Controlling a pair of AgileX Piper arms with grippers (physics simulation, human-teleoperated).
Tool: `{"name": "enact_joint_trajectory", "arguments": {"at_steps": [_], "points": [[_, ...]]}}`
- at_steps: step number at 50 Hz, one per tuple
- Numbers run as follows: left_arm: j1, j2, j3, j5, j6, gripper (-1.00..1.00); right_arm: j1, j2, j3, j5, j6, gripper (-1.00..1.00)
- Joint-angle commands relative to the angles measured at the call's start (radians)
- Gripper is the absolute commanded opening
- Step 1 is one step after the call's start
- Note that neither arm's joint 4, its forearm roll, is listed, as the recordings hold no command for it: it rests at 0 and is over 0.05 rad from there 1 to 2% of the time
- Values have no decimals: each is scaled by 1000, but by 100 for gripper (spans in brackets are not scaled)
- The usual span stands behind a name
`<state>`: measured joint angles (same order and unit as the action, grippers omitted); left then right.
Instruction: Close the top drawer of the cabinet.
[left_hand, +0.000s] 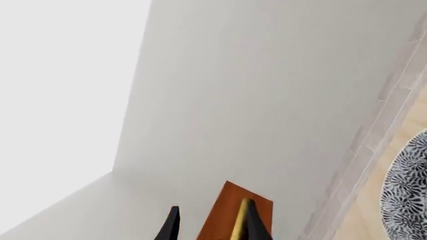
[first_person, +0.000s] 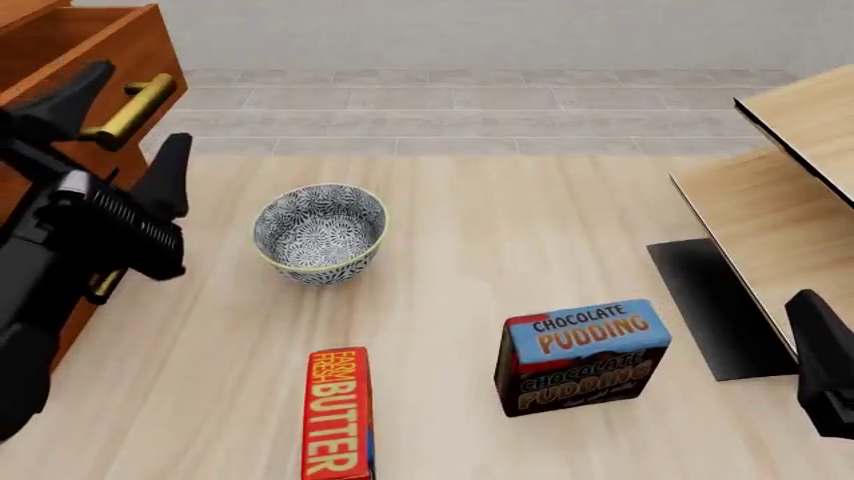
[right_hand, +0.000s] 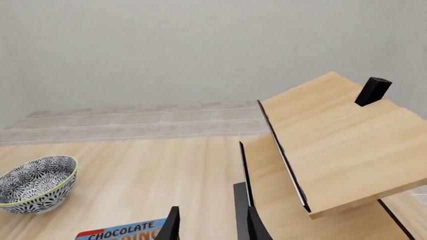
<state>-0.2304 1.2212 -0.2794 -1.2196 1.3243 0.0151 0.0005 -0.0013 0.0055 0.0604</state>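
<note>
The cabinet stands at the table's left edge. Its top drawer is pulled out, with its brass handle facing the table. My left gripper is open at the drawer front, with one finger above the handle and one below. In the left wrist view, the drawer front and the handle lie between the open fingers of my left gripper, the handle close beside one finger. My right gripper is open and empty at the near right.
A patterned bowl sits just right of the left gripper. A butter box and a chocolate pudding box lie near the front. Pale wood furniture stands at the right, close to my right gripper.
</note>
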Motion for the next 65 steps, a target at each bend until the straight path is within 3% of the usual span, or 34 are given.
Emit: {"name": "enact_joint_trajectory", "arguments": {"at_steps": [1,14,65], "points": [[35,46,-21,0,13,100,0,0,0,1,0,100],[47,72,-37,0,64,100,-4,0,-1,-1,1,100],[123,145,-58,0,70,100,-17,0,-1,-4,7,100]]}}
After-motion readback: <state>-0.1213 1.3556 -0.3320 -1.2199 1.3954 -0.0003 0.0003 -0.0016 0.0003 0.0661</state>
